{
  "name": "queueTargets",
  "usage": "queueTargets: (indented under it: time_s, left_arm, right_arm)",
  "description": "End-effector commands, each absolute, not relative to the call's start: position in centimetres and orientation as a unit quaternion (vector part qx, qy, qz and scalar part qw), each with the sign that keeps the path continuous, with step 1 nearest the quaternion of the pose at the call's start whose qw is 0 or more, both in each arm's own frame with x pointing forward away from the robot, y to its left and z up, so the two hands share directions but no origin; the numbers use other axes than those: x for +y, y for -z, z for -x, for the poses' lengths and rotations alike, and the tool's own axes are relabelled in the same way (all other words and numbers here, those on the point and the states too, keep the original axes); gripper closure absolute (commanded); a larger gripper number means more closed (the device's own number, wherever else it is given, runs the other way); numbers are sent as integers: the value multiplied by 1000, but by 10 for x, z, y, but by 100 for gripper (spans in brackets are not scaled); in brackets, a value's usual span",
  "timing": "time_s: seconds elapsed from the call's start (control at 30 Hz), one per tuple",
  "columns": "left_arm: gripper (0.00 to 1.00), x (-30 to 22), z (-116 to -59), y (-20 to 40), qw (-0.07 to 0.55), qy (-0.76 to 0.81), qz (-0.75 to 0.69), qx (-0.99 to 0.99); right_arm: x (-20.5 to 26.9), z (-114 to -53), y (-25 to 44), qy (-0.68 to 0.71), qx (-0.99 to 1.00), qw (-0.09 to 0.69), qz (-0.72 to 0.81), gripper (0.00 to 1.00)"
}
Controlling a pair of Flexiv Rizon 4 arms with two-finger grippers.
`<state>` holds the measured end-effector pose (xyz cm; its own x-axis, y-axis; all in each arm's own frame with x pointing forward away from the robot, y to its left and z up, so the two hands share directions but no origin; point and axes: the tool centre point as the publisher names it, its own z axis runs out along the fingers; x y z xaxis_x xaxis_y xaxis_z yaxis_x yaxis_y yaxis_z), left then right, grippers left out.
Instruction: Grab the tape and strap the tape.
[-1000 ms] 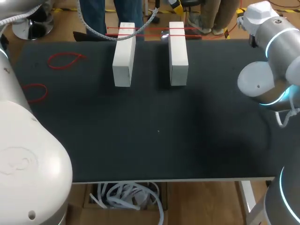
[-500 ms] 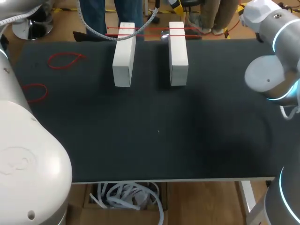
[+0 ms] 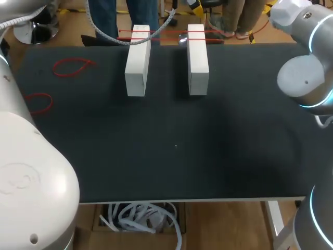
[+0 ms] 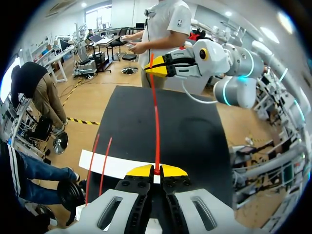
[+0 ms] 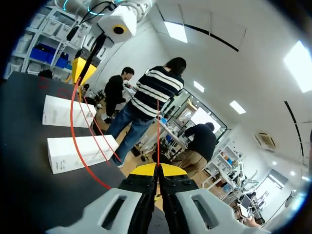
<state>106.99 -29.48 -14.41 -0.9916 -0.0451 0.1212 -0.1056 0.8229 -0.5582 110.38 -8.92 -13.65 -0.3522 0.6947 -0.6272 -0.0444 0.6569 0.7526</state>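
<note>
1. Right arm [image 3: 306, 78] had swung out toward its own side and a bit toward the far edge of the desk [image 3: 177, 151] versus the earlier head frames. Both white boxes held their places.
2. Left end effector [image 4: 157, 170] had its tips pinched together on the red elastic band [image 4: 155, 122], i.e. the task's tape. Right end effector [image 5: 157, 168] was likewise clamped on it. The band hung slack between the two.
3. Band location: in the air between the two end effectors, to the right of both white boxes [image 3: 197, 62]. Red strands crossed both boxes at their far ends. I couldn't tell whether they already wrapped fully around the boxes.
4. Risk, slip: only a thin strand sat in each tip pair. A pull from the outward-swinging right arm would likely yank it free, and it would snap back.
5. Risk, overstretch: the band looked slack, but far more separation might break it.
6. Risk, boxes dragged: they lay close to the desk's far edge. An uneven pull on the strands could skew them, tip them, or slide them off.
7. Risk, bad seating: if one side let go first, the band could land on one box only or ride off its end.
</note>
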Motion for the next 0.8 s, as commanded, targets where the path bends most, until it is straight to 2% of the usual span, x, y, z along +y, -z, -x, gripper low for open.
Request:
queueTargets:
  time_s: [0.03,0.8]
  left_arm:
    - [100,-295,-1071,143,53,-293,-40,-954]
    - [100,-295,-1071,143,53,-293,-40,-954]
  right_arm:
    - [-94,-1101,133,-346,751,519,-214,100]
    - [-91,-1104,126,-267,793,542,-83,100]
